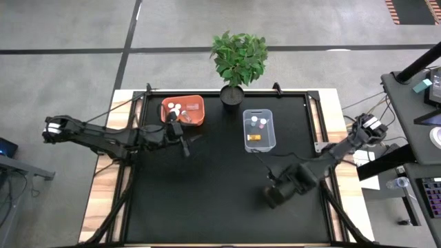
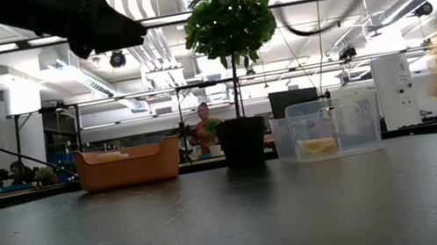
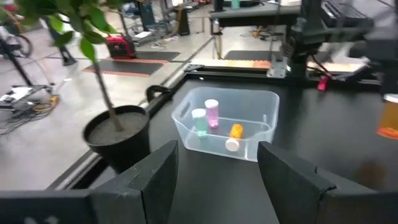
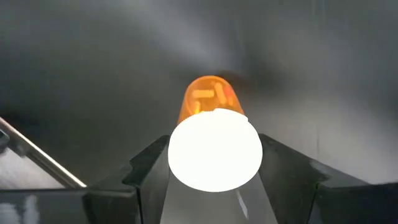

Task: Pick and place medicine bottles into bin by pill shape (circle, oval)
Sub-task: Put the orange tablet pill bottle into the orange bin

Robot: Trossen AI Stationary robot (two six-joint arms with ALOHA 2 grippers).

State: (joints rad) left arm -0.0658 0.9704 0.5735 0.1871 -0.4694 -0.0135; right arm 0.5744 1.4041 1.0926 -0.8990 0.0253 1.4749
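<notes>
An amber bottle (image 4: 211, 146) sits squarely between the right gripper's (image 4: 214, 177) two dark fingers (image 4: 152, 171), which close on it from either side just under its cap, so the fingers are gripping it. The bottle is a small amber cylinder with a broad white cap (image 4: 215, 149) that hides most of its body, and through the amber wall a few elongated pills show (their exact outline is hard to make out). In the high view this right gripper (image 1: 275, 195) is over the dark counter (image 1: 207, 200), toward the near right part, well apart from both bins. The left gripper (image 1: 180, 138) is just beside the orange bin (image 1: 196, 103), its fingers (image 3: 158, 174) spread apart with nothing between them. The clear bin (image 3: 186, 118) holds a pink bottle (image 3: 212, 114), a pale green one (image 3: 199, 121) and an amber one lying on its side (image 3: 234, 137). The orange bin holds several white-capped bottles (image 1: 176, 109). A potted plant (image 1: 238, 58) stands at the far edge between the bins.
</notes>
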